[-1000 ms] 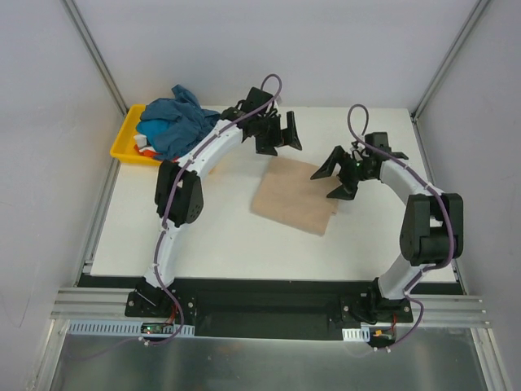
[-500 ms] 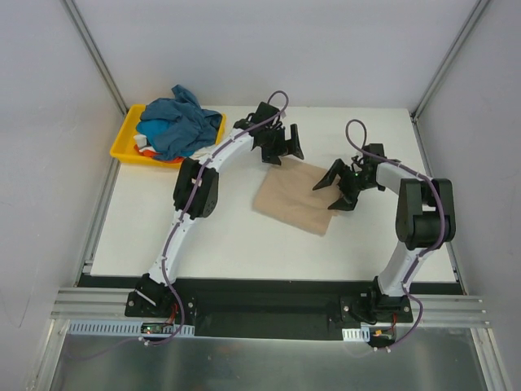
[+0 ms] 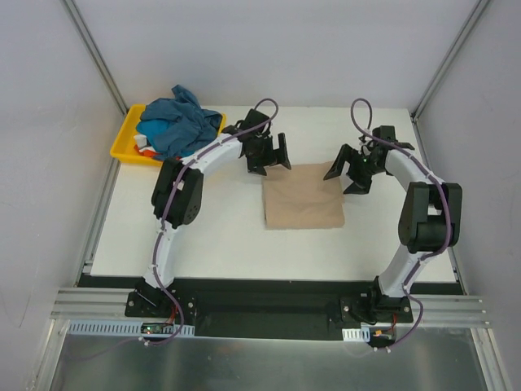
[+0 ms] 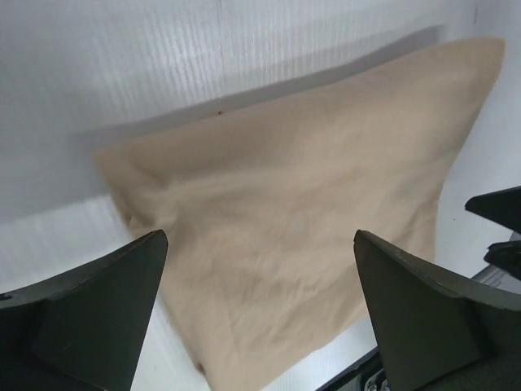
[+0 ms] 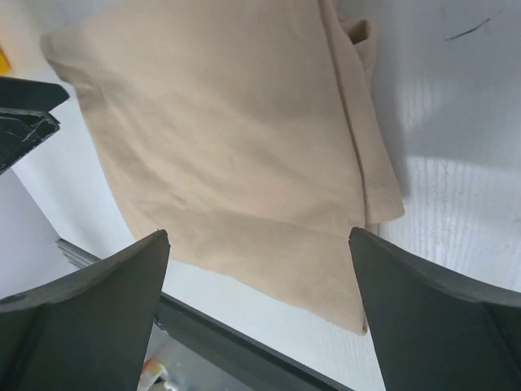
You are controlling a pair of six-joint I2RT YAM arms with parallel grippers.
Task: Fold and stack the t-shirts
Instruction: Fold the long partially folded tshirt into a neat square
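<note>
A beige-tan t-shirt lies folded into a flat rectangle in the middle of the white table, square to the edges. It fills the left wrist view and the right wrist view. My left gripper hovers open over its far left corner, empty. My right gripper hovers open at its far right corner, empty too. A teal-blue t-shirt is heaped in the yellow tray, with a bit of white and orange-red cloth under it.
The yellow tray sits at the far left corner of the table. Grey walls close in the left, right and back. The black rail with the arm bases runs along the near edge.
The folded beige-tan shirt has turned from a slanted lie to square with the table. Both open grippers have come lower near the shirt's far corners.
</note>
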